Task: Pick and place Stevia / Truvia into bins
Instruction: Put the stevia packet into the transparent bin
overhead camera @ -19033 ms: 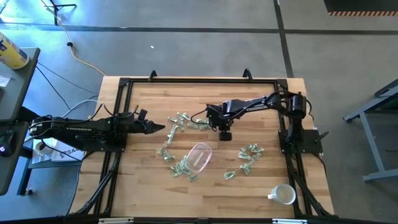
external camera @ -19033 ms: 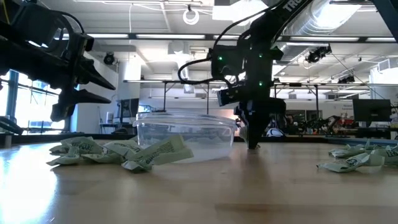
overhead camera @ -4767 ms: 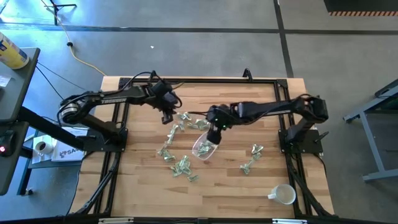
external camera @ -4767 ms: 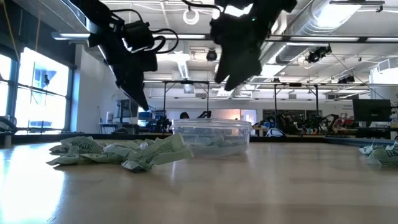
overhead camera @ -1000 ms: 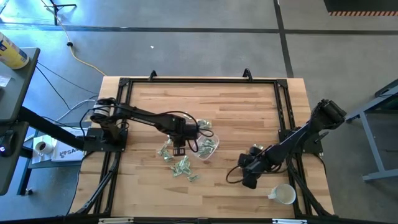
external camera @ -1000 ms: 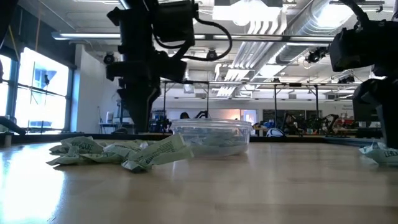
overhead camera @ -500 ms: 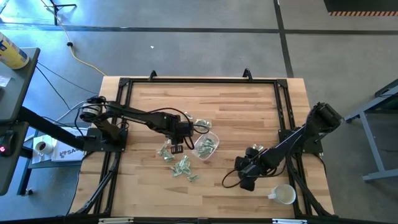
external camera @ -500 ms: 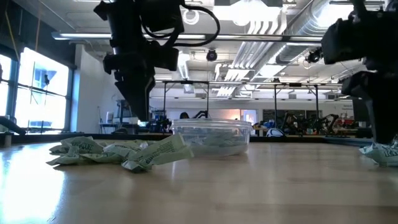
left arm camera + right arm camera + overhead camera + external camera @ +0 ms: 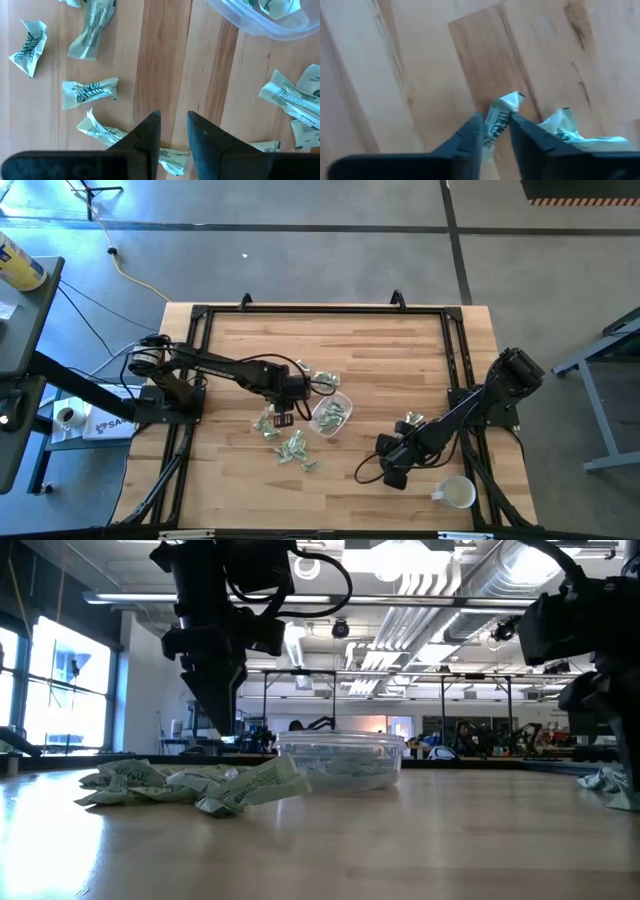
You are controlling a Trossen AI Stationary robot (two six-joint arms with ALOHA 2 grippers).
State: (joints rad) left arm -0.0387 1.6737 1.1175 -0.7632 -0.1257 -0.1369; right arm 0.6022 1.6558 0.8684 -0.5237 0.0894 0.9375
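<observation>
Pale green and white sweetener packets lie crumpled in clusters (image 9: 292, 446) (image 9: 190, 785) on the wooden table. More of them lie inside the shallow clear container (image 9: 332, 414) (image 9: 340, 760). My left gripper (image 9: 283, 419) (image 9: 174, 127) hangs above the table just left of the container. Its fingers point down with a narrow gap between them and hold nothing; loose packets (image 9: 90, 91) lie around it. My right gripper (image 9: 392, 470) (image 9: 496, 125) is low at the table's near right and closing on one packet. Another packet (image 9: 570, 132) lies beside it. My right gripper is closing on one crumpled packet with its two fingertips. The packet's end (image 9: 504, 106) sticks out past the fingers. The fingers come from above, pointing down at the wood. Whether the packet is lifted clear of the table, I cannot tell.
A white handled mug (image 9: 458, 493) stands at the near right corner, close to my right arm. A black frame (image 9: 320, 310) runs around the tabletop. A few packets (image 9: 410, 423) lie right of the container. Bare wood spreads over the far half.
My left gripper has moved a little toward the container, and now hangs over the loose packets. My right gripper has moved from the middle of the table to the near right packets.
</observation>
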